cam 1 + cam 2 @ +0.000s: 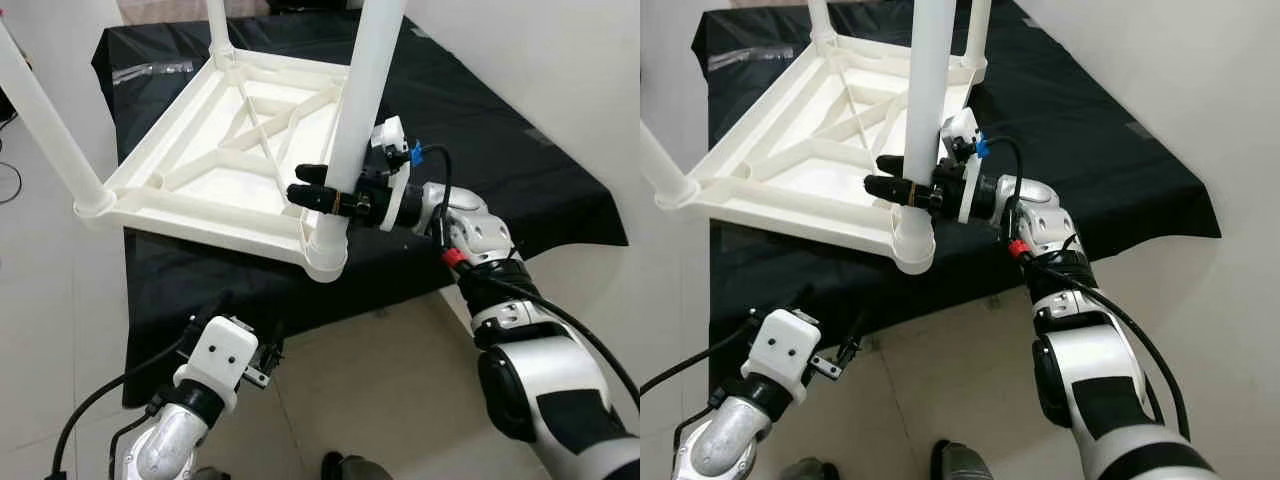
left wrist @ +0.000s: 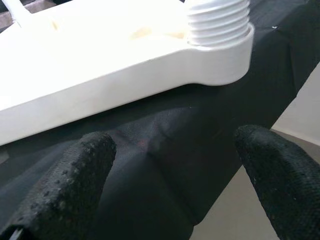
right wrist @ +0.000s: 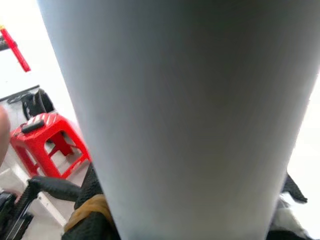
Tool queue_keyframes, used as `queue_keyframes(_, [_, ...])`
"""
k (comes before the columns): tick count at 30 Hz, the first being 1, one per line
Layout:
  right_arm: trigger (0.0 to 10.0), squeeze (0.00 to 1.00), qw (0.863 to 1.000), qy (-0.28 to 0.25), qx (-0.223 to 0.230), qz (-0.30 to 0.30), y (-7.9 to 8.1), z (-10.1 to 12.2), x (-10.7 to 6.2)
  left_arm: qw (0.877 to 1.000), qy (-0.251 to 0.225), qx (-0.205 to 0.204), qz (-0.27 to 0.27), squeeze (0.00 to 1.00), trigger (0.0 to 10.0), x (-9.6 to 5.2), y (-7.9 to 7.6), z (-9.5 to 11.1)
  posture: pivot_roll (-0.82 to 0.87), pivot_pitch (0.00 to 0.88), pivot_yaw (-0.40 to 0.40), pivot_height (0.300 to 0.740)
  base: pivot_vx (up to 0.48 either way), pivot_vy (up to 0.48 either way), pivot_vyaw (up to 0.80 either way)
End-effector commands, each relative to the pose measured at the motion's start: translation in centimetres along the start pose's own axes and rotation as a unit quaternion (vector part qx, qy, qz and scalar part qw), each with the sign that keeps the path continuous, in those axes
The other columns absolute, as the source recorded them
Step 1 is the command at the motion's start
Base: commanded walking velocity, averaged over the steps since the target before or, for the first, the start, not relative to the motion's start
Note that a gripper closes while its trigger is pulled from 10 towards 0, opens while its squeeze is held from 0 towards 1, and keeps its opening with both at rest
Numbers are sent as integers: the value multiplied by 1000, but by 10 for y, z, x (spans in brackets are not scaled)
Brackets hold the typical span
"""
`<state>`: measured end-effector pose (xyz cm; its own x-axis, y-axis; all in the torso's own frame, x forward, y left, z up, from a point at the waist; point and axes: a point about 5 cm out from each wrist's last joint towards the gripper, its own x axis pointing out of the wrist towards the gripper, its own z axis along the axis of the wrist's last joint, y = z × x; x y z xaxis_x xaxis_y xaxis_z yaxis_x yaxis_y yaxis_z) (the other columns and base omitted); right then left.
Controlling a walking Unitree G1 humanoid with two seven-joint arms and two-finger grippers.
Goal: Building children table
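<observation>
At the upturned table's near corner, a white leg is clamped sideways by the right gripper, while the left gripper is held below, fingers apart.

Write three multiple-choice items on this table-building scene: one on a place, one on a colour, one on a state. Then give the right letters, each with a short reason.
1. Where does the upturned white table top lie?
A. on a black cloth
B. on bare floor
C. on a red stool

2. What colour is the leg at the near corner?
A. red
B. white
C. black

3. What is the right pincer doing?
A. hanging idle by the floor
B. gripping the near leg just above its socket
C. pressing on the cloth

Key: 1 A, the black cloth spreads under and around the table top. 2 B, the leg matches the white top. 3 B, the black fingers sit on either side of the leg, while the left pincer stays open below the cloth's edge.
</observation>
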<state>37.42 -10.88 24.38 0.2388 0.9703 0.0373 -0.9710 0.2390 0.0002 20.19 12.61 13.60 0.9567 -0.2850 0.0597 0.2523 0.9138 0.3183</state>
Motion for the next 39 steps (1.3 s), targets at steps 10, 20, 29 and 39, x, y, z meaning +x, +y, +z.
queue_keyframes(10, [0,0,922,81,-228,-303,-34,11,-26,1000,20,-3,3,0,10000,0,-4,-8,88,116,-133,740,0,0,0])
queue_keyframes(20, [0,0,879,23,-289,-380,-18,-11,-40,1000,20,-3,4,0,10000,2,-2,-10,77,112,-124,740,0,0,0])
queue_keyframes(29, [0,0,868,0,-292,-402,-20,-6,-33,1000,22,-2,5,0,10000,2,-2,-11,79,112,-124,740,0,0,0])
queue_keyframes(39, [0,0,832,-82,-340,-430,-23,54,-35,1000,23,-2,4,0,10000,2,-2,-11,77,110,-121,740,0,0,0])
